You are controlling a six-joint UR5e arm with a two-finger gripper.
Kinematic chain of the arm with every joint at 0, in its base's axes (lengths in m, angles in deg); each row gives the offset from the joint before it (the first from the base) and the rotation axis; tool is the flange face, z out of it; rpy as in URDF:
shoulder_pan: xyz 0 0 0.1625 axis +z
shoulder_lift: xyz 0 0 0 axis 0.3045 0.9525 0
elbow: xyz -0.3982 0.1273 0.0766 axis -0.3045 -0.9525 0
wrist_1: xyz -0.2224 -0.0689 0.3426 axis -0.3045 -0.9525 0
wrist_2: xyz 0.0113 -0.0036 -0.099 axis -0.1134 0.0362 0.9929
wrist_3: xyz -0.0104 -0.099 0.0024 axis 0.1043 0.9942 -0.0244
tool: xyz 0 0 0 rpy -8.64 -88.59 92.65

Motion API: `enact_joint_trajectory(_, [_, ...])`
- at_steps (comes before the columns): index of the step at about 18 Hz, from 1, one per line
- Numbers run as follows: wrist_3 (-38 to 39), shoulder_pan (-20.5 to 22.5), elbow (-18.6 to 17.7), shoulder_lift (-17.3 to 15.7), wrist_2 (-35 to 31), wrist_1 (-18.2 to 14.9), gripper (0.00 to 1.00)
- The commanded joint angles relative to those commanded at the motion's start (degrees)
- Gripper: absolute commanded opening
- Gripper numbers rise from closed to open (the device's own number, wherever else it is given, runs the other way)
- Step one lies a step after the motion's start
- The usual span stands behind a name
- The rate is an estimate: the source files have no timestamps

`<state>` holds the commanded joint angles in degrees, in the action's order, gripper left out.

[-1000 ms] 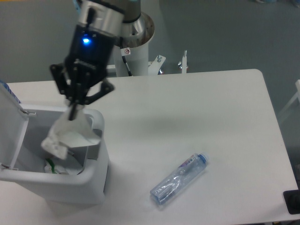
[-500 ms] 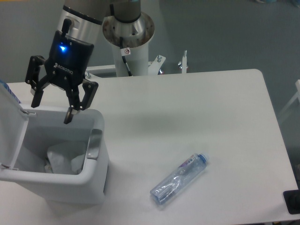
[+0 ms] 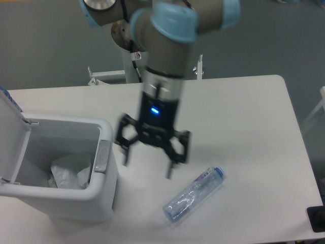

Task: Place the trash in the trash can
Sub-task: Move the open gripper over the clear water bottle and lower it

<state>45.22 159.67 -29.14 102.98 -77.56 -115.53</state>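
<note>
The crumpled whitish plastic wrapper (image 3: 68,170) already lies inside the boxy white plastic trash can (image 3: 104,203), whose flip lid (image 3: 9,119) stands open at its far side. What remains is the crushed clear plastic bottle with the bluish label and cap (image 3: 194,194), lying flat on the white table (image 3: 238,117) well to one side of the can, cap end pointing away from it. The black two-finger gripper (image 3: 148,169) hangs between can and bottle, its fingers (image 3: 169,171) spread wide and holding nothing. A good pick, I judge, would centre over the bottle's midsection, with the fingers turned to close across its narrow width, not along its length. Crushed plastic may flex and slip, so close firmly before lifting.
</note>
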Motion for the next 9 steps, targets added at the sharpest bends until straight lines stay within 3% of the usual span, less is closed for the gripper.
enact_joint_trajectory(2, [-3.95, 0.62, -0.26, 2.46, -1.22, 0.0, 1.0])
enact_joint_trajectory(6, [-9.33, -0.87, -0.96, 6.16, -9.92, -0.79, 1.0])
enact_joint_trajectory(9, [-12.23, -2.54, -1.31, 7.74, -12.56, -3.33, 1.0])
